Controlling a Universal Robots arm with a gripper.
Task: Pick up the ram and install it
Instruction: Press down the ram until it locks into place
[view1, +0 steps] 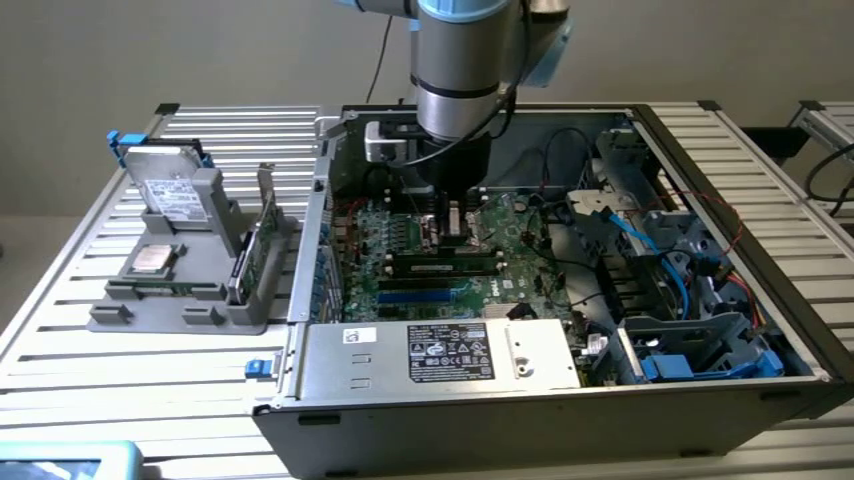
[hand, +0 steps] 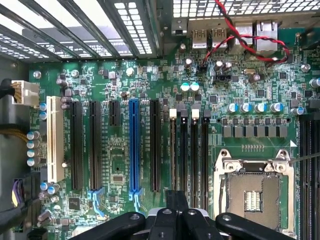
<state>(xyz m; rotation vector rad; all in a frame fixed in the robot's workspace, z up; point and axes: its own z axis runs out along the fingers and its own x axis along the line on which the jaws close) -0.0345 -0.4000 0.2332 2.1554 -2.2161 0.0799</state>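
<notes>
My gripper reaches down into the open computer case, just above the green motherboard. In the wrist view the gripper is shut, its dark fingertips pressed together over the near ends of four black memory slots. These slots lie between the blue expansion slot and the metal CPU socket. The ram is hidden: I see no green stick between the fingertips, and the gripper's body covers what is under them.
A grey holder outside the case, at the exterior view's left, carries a hard drive and an upright green card. The power supply box fills the left and middle of the case's front. Blue and black cables crowd the exterior view's right. Red wires run over the board's edge.
</notes>
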